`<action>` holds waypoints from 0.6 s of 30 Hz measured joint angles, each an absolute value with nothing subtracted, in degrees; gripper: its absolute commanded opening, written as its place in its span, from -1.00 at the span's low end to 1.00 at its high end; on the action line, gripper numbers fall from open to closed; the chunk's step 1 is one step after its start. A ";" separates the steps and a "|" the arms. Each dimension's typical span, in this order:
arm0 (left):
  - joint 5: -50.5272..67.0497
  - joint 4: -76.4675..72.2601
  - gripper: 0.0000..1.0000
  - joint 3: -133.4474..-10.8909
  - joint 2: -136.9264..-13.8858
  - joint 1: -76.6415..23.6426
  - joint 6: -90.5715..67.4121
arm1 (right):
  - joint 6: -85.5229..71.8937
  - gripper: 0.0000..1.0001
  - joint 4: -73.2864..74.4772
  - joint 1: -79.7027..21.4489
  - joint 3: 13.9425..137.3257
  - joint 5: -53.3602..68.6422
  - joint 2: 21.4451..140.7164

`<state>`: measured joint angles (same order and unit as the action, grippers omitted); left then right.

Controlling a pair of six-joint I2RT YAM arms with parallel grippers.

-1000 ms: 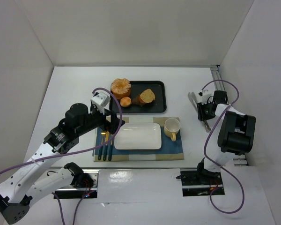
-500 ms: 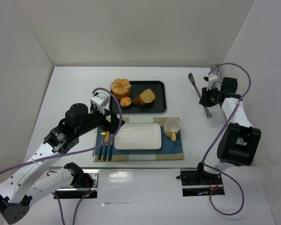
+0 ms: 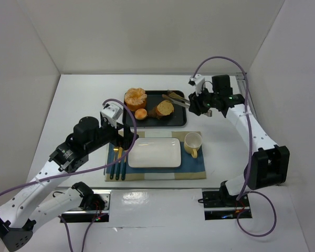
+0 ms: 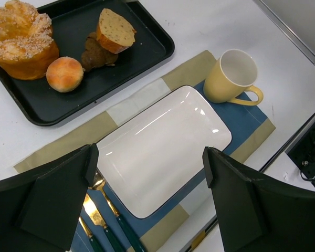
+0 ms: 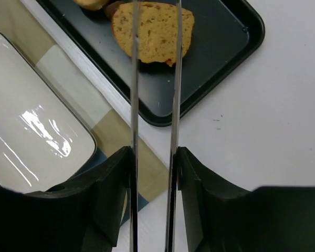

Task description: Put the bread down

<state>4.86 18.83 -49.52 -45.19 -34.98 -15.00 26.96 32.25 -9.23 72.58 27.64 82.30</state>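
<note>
- The white tabletop (image 3: 84, 94) is carrying everything, with walls closing it in on three sides.
- A blue and tan placemat (image 3: 197, 167) is lying near my bases, just short of the black tray (image 3: 179, 118) beyond it.
- A white plate (image 3: 154, 153) is sitting bare on the placemat, with cutlery (image 3: 117, 163) lying just beside it on the left and a yellow mug (image 3: 192, 142) standing on the right.
- My left fingers (image 4: 58, 194) are hanging spread wide by the plate's far left corner, gripping nothing.
- A large sugared pastry (image 3: 135, 97) is filling the tray's far left corner.
- My right fingers (image 5: 113, 184) are pinching a pair of metal tongs (image 5: 134, 105) that is reaching out over the tray's right part.
- The bread slice (image 5: 155, 31) is resting mid-tray, cut face turned up, leaning on a dark brown piece (image 4: 97, 52); its long axis is running across the tong arms.
- Both tong arms are passing over the slice in my right wrist view, a narrow gap between them; I cannot tell if they are touching it.
- A small round roll (image 3: 140, 114) is sitting just left of the slice.
</note>
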 measured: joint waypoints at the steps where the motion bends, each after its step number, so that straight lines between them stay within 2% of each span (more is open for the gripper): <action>1: 4.62 18.90 1.00 -49.39 -45.17 -34.98 -15.00 | 26.85 0.00 32.60 -10.63 72.99 26.48 82.72; 5: 3.81 18.83 1.00 -49.32 -45.12 -34.98 -14.96 | 26.83 0.02 32.73 -14.39 74.65 23.22 85.32; 15: 2.76 18.85 1.00 -49.32 -45.15 -34.98 -14.90 | 27.73 0.30 32.69 -19.16 74.91 17.06 86.61; 18: 2.74 18.83 1.00 -49.32 -45.21 -34.98 -14.90 | 28.21 0.30 32.58 -19.77 74.67 16.64 86.61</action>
<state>2.74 18.83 -49.32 -45.21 -34.98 -14.90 28.21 32.58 -19.77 74.67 16.64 86.61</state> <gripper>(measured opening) 1.000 0.648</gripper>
